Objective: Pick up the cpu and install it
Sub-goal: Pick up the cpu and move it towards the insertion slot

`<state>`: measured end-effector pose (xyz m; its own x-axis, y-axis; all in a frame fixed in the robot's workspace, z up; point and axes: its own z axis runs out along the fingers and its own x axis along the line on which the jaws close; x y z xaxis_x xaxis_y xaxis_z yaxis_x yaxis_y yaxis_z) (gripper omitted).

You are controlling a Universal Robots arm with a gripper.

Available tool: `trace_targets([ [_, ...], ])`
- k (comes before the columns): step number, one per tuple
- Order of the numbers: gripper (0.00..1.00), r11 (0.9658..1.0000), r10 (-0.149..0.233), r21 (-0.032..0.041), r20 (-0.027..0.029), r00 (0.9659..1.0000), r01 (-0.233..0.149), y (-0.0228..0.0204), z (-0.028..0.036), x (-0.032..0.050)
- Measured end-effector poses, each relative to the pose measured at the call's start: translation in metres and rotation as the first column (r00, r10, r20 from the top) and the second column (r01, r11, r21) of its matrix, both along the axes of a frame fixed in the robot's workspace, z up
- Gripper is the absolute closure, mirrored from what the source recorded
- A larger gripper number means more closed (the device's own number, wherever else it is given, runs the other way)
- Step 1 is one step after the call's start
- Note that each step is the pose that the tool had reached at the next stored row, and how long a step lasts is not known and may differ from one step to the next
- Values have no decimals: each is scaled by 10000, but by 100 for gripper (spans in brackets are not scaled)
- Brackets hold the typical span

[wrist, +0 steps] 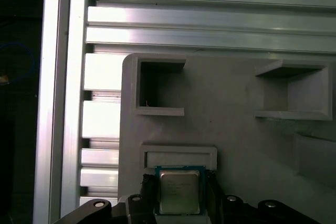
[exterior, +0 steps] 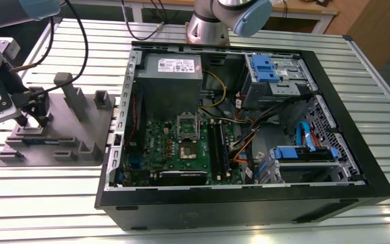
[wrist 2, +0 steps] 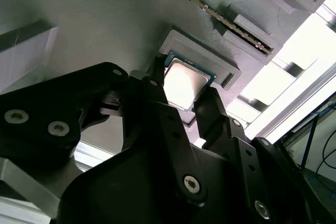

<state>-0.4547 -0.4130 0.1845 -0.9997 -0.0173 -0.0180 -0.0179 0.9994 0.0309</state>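
Second wrist view: you have the claw (wrist 2: 184, 88) straddling the cpu (wrist 2: 181, 80), which lies flat in a shallow pocket of the grey tray (wrist 2: 105, 24), near the tray's edge. You're at the pickup step, and the cpu looks still seated. Whether the claw is clenched on it or just short of contact, you cannot tell. This grasp calls for even contact on opposite edges. The open computer case (exterior: 249, 208) stands beside the tray on the surface (exterior: 46, 203).

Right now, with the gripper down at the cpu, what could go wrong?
The cpu lies snug in its tray pocket, so a tilted lift by the gripper could jam it on the rim. The tray's posts stand close by the gripper and might get knocked.
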Motion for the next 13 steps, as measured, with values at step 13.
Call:
trace_targets([
  [13, 53, 10000, 0, 0, 1, 10000, 0, 0, 2, 0],
])
